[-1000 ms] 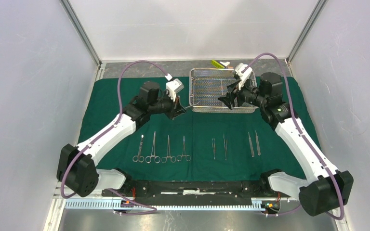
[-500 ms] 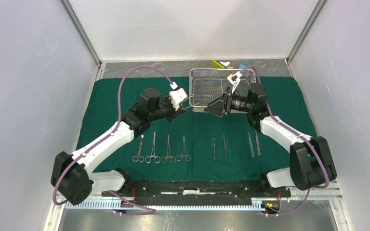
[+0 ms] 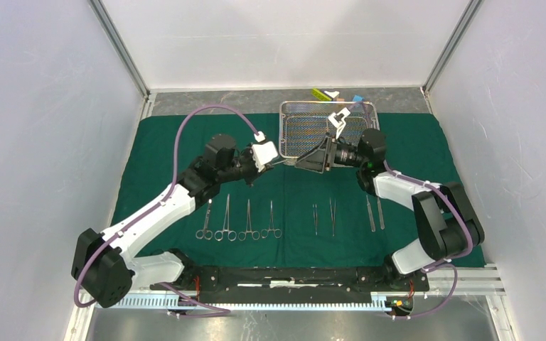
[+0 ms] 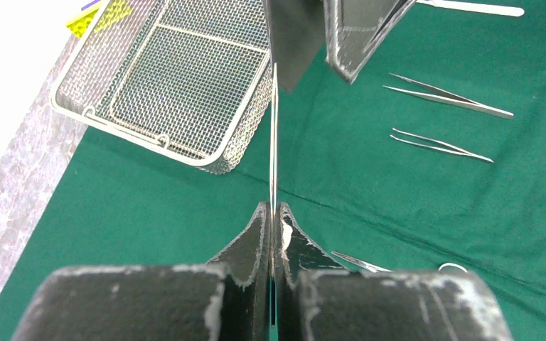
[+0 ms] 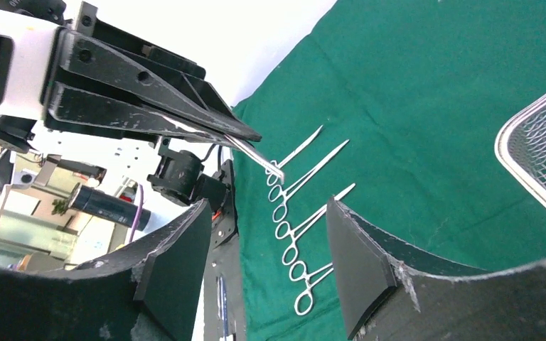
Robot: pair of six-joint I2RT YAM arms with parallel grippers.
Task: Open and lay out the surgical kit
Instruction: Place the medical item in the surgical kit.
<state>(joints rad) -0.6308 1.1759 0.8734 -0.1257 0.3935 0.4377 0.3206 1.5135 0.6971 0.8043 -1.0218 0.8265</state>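
The dark green cloth (image 3: 412,142) lies spread flat, with the silver mesh tray (image 3: 281,135) at its back. My left gripper (image 3: 270,164) hangs above the cloth's middle, shut on a slim steel instrument (image 4: 274,142) that sticks out from its tips toward the right gripper (image 3: 304,162). The right gripper (image 5: 266,213) is open and faces the left gripper (image 5: 156,121), with the instrument's tip (image 5: 256,158) just ahead of its fingers and not between them. Several ring-handled clamps (image 3: 238,220) and several tweezers (image 3: 323,215) lie in a row near the front.
Small yellow-green (image 3: 320,94) and blue (image 3: 357,99) blocks sit on the grey strip behind the tray. White walls with metal posts enclose the table on three sides. The arm bases and a black rail (image 3: 284,275) run along the near edge.
The right arm has folded in, and its gripper swung left from over the tray to face the left gripper. The left gripper stayed nearly in place, still holding the instrument.
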